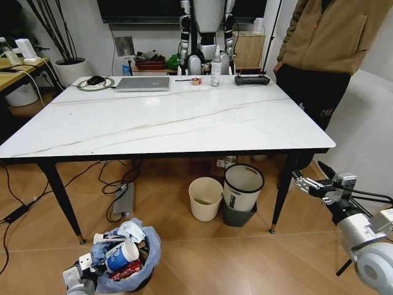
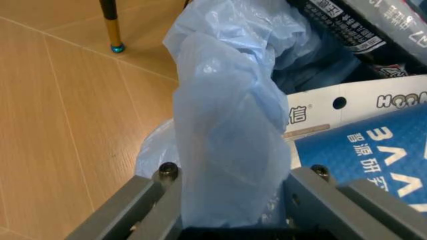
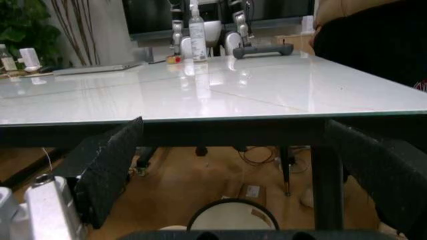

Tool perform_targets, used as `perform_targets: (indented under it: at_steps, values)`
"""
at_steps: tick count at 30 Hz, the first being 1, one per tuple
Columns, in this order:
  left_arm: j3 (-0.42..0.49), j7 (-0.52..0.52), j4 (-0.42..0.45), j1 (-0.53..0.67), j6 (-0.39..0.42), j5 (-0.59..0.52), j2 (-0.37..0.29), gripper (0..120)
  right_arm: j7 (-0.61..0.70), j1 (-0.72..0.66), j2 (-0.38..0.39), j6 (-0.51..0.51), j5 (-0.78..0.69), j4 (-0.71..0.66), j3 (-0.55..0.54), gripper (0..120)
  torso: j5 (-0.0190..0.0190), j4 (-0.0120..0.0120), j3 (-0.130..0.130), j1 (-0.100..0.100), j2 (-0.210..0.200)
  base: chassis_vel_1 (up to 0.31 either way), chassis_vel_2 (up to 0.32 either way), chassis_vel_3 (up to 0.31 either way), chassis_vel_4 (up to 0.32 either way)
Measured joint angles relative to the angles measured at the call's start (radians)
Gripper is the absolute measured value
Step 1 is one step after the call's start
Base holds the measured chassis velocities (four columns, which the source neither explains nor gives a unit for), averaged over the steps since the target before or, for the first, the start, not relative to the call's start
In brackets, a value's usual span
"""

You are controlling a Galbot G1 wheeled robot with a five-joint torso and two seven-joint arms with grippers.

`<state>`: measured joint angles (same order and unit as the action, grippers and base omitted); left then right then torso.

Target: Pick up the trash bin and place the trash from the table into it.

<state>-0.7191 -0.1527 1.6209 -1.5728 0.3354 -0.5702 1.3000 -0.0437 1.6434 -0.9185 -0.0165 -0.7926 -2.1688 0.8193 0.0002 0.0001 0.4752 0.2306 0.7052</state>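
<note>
The large rectangular table (image 1: 166,120) with its glossy white, faintly veined top and thin black legs serves as the reference here. On the wooden floor in front of its near-left leg stands the small dark round trash bin (image 1: 126,261), lined with a crinkly light-blue plastic bag that billows over the rim. Inside it lies the trash (image 1: 123,253): a blue-and-white paper cup, a crushed red can and crumpled white paper. The left gripper (image 1: 83,273) is at the bin's near-left side, and in the left wrist view its grey jaws (image 2: 233,210) are narrowed onto a bunched fold of the blue bag at the rim. The right gripper (image 1: 307,182) hangs just beyond the table's near-right corner, below the tabletop edge, with its dark pads (image 3: 110,167) spread wide and nothing between them. Under the table stand a cream plastic bin (image 1: 205,198) and, just beside it, a white bin with a black rim (image 1: 243,193).
</note>
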Motion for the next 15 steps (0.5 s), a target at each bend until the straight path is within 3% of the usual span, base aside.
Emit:
perform_targets:
  at_steps: [15]
  values:
    - [-0.009,0.054,-0.016,0.010,-0.042,0.016,0.005,0,0.000,0.000,0.000,0.000,0.000,0.000,0.000,100,-0.0002,0.0000,-0.039,-0.026,-0.065,0.000,0.000,0.000,0.000]
